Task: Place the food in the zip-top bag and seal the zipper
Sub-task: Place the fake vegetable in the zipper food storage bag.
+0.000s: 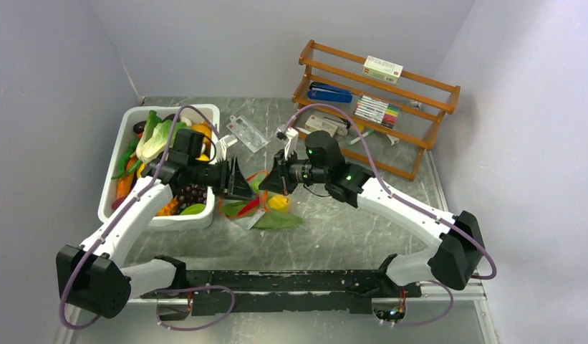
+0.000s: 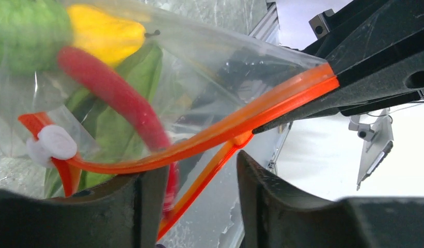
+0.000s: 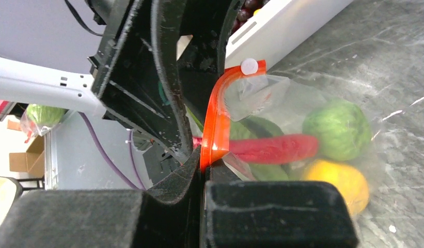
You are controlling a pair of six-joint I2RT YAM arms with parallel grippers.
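The clear zip-top bag [image 1: 266, 213] lies right of the bin, its mouth lifted between both grippers. It holds a light-green round fruit [image 3: 340, 129], a yellow-orange fruit [image 3: 336, 183], a red chili [image 3: 277, 148] and green leaves [image 2: 140, 72]. The red-orange zipper [image 2: 199, 139] is parted into two lips, with a white slider [image 2: 52, 144] at its far end. My right gripper [image 3: 204, 165] is shut on the zipper [image 3: 215, 124] at the other end. My left gripper [image 2: 202, 170] is open, and one zipper lip runs through its gap. Both grippers [image 1: 241, 185] [image 1: 271, 180] face each other.
A white bin [image 1: 110, 197] full of toy produce stands just left of the bag. A wooden rack [image 1: 377, 93] with markers and boxes stands at the back right. A small clear packet [image 1: 246, 132] lies behind the grippers.
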